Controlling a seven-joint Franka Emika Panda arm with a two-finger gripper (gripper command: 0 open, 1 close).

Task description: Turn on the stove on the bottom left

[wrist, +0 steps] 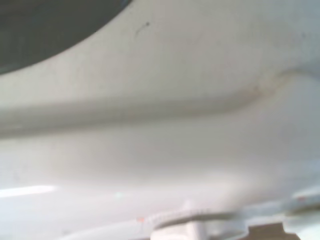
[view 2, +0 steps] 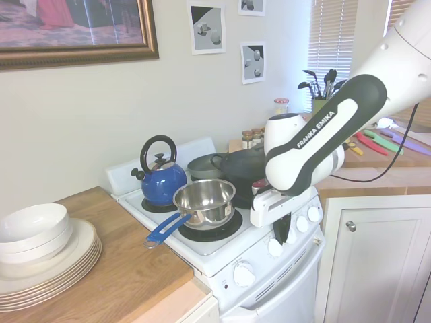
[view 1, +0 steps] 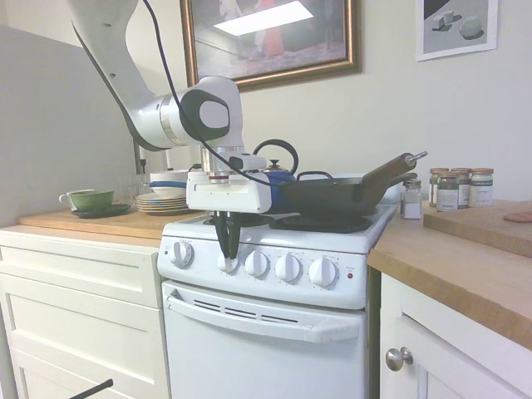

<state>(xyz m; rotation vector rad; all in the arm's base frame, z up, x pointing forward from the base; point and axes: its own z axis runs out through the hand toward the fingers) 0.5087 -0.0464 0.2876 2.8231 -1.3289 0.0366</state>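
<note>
Knobs point(view 1: 257, 264) along the front panel of the stove point(view 1: 266, 332) sit closest to me in the first exterior view, five round white ones in a row above the oven handle point(view 1: 264, 317). My gripper point(view 1: 226, 253) hangs fingers-down right over the second knob from the left, and the dark fingers look drawn narrow, nearly together, their tips at or on that knob; I cannot make out whether they actually pinch it. In the second exterior view the gripper point(view 2: 283, 232) shows plainly below the arm's wrist. My wrist view is a pale blur of white stove surface point(wrist: 160, 150) with a ridged knob edge point(wrist: 192, 220) cut off at the bottom.

Behind the panel, a steel saucepan point(view 2: 204, 200) with a blue handle sits on the front burner, a blue kettle point(view 2: 160, 178) behind it, and a dark pan point(view 1: 332, 195) alongside. Plates point(view 2: 47, 259) are stacked on the wooden counter point(view 2: 128, 269); spice jars point(view 1: 457, 188) stand further back
</note>
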